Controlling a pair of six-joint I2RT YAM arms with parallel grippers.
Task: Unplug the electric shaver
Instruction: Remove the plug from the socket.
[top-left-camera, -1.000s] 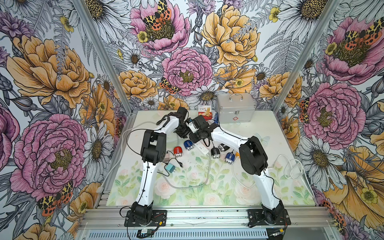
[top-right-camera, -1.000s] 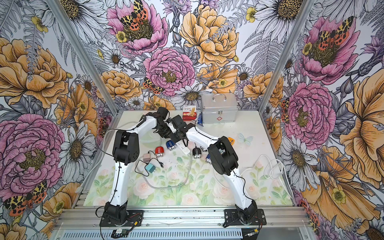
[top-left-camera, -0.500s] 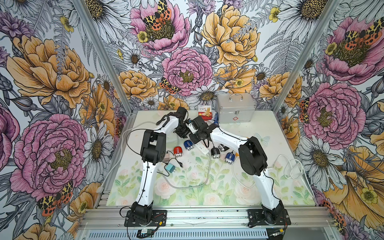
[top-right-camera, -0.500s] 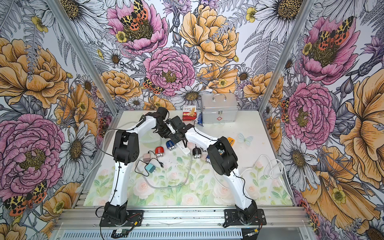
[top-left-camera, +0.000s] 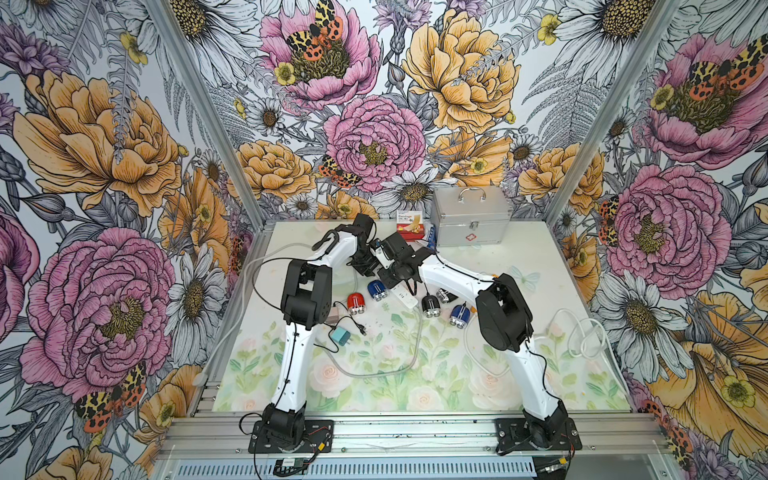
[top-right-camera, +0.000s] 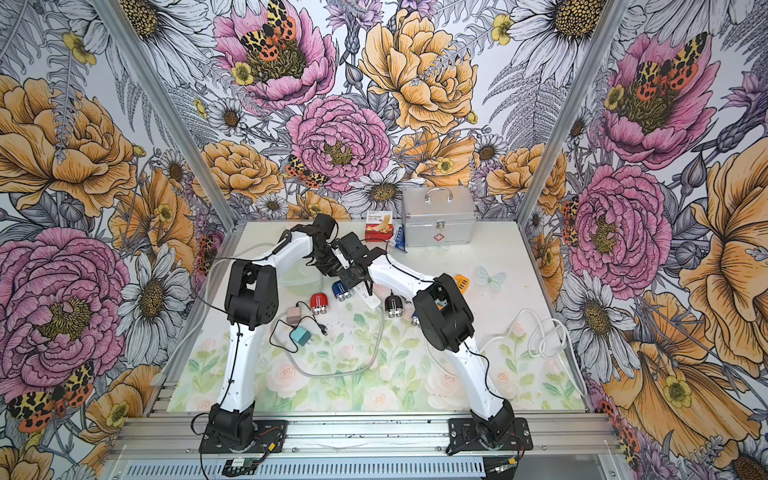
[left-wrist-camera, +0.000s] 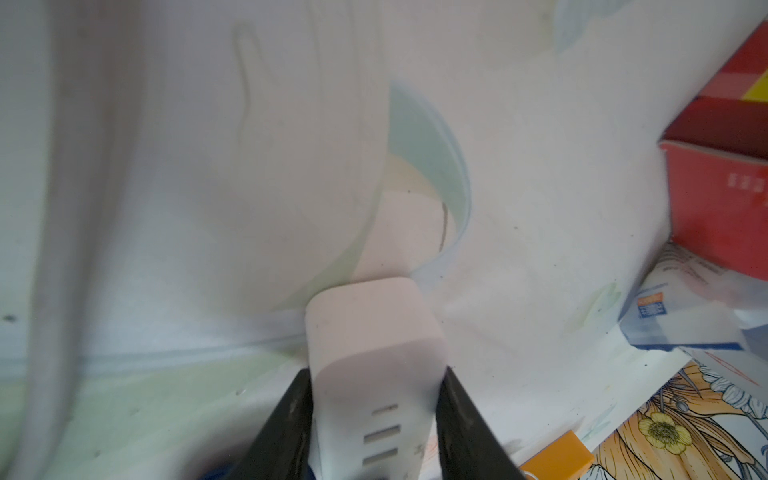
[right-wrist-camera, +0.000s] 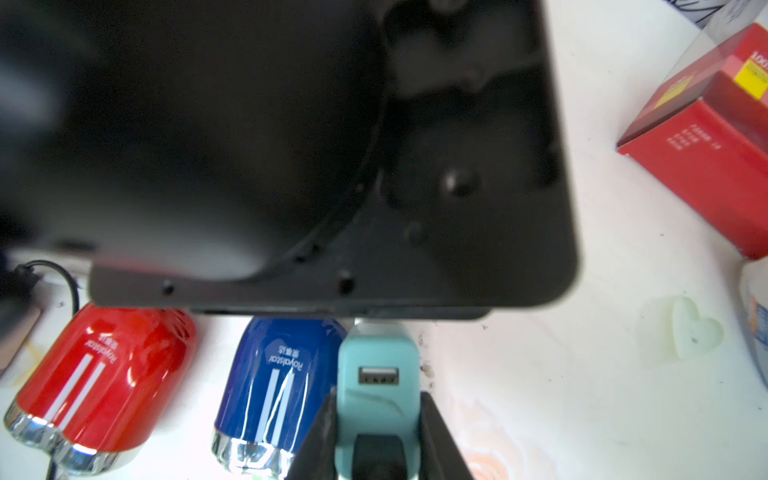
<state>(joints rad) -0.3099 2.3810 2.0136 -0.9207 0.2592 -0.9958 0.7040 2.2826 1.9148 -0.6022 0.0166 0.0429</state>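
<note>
A white power strip (top-left-camera: 405, 298) lies mid-table, and my left gripper (left-wrist-camera: 376, 415) is shut on its end (left-wrist-camera: 374, 353). A teal USB charger (right-wrist-camera: 376, 399) stands in the strip with a black plug in its lower face. My right gripper (right-wrist-camera: 376, 436) has both fingers against its sides. Next to it lie a blue shaver (right-wrist-camera: 274, 395) and a red shaver (right-wrist-camera: 95, 374). In both top views both grippers meet over the strip's far end, left (top-left-camera: 365, 266) and right (top-left-camera: 390, 280). Which shaver the black plug belongs to I cannot tell.
More shavers lie right of the strip, black (top-left-camera: 430, 306) and blue (top-left-camera: 460, 316). A loose teal charger (top-left-camera: 340, 336) with a black cord sits near the left arm. A silver case (top-left-camera: 470, 222) and a red box (top-left-camera: 410, 226) stand at the back, white cable loops (top-left-camera: 582, 336) at the right.
Both arms stay nearly where they were over the power strip. No clear movement shows in the top views.
</note>
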